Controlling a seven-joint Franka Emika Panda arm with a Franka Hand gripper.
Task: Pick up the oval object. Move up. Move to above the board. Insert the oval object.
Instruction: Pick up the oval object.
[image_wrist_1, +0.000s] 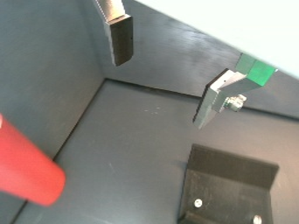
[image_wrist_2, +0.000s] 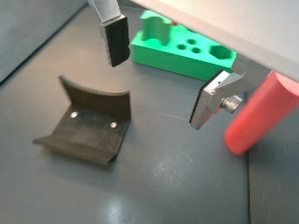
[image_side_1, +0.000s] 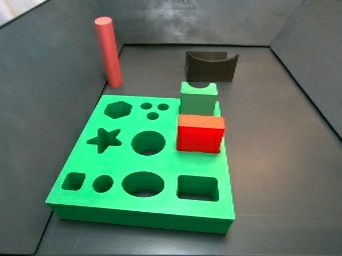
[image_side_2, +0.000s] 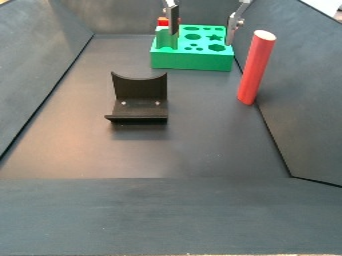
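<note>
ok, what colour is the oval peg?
Salmon-red, plain. The oval object shows best in a side view, standing upright beside the board; gripper open, apart.

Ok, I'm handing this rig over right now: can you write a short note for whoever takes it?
Gripper: open, empty, in the air between the fixture and the oval object.
Oval object: standing upright on the floor, beside the board, untouched.
Board: flat on the floor; a red cube and a small green block stand on it.
Done: nothing. Left: pick, lift, move above the board, insert.
</note>
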